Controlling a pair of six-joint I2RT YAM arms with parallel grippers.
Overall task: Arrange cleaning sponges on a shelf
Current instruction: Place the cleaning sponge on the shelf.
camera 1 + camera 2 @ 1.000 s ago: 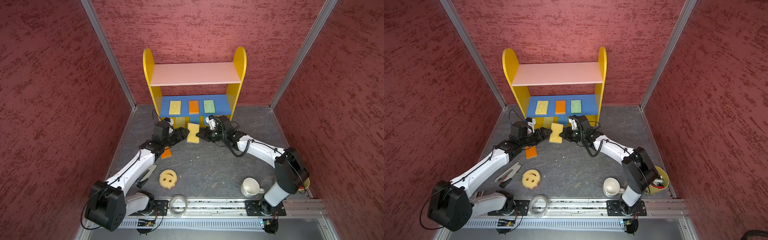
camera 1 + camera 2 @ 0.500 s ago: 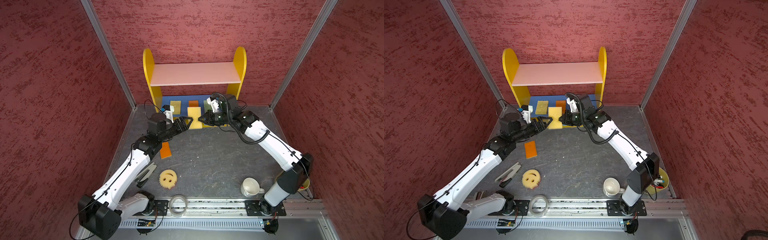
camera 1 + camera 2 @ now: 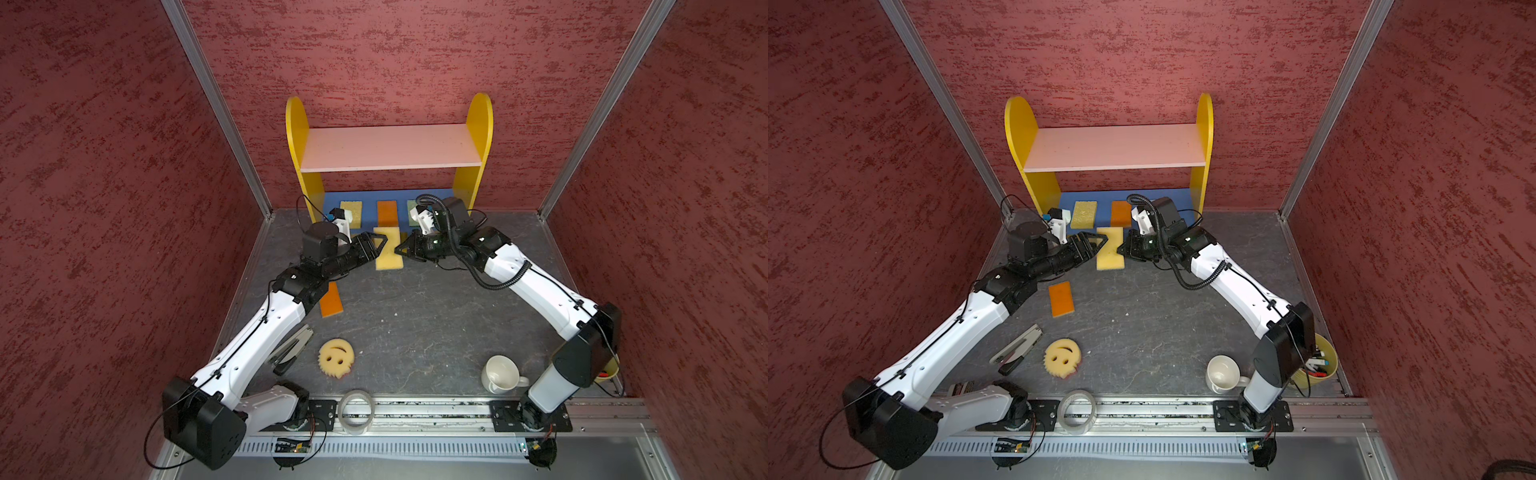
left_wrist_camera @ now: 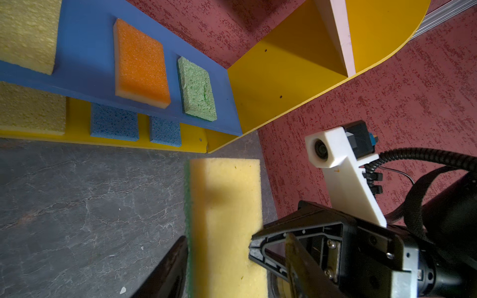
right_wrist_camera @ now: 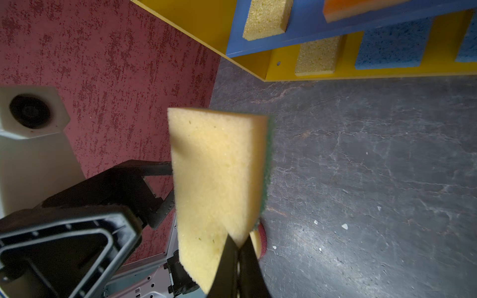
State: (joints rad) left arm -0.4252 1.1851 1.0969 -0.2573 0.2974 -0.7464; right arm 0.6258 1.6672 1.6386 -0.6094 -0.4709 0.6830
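Observation:
A yellow sponge with a green scrub side [image 3: 388, 259] [image 3: 1111, 257] hangs just in front of the shelf [image 3: 390, 149]. My right gripper [image 3: 401, 249] [image 5: 238, 245] is shut on it and pinches its foam [image 5: 216, 167] flat. My left gripper [image 3: 381, 243] [image 4: 235, 247] stands open around the same sponge [image 4: 224, 206], one finger against the green side. On the blue board lie a yellow sponge [image 4: 25, 33], an orange one [image 4: 142, 62] and a green one [image 4: 197, 90]. On the yellow base lie a yellow sponge [image 4: 31, 111] and two blue ones [image 4: 113, 121]. An orange sponge [image 3: 331, 301] and a smiley sponge [image 3: 336, 357] lie on the table.
A stapler [image 3: 291, 349] lies by the left arm. A white mug [image 3: 500, 374] stands near the right arm's base, and a clear tape ring [image 3: 356, 411] sits on the front rail. A yellow cup of pens [image 3: 1316, 361] is at the far right. The pink board carries nothing.
Both arms lifted the yellow sponge toward the shelf, then eased it slightly back. The left jaws have narrowed around it. The right grip stays shut.

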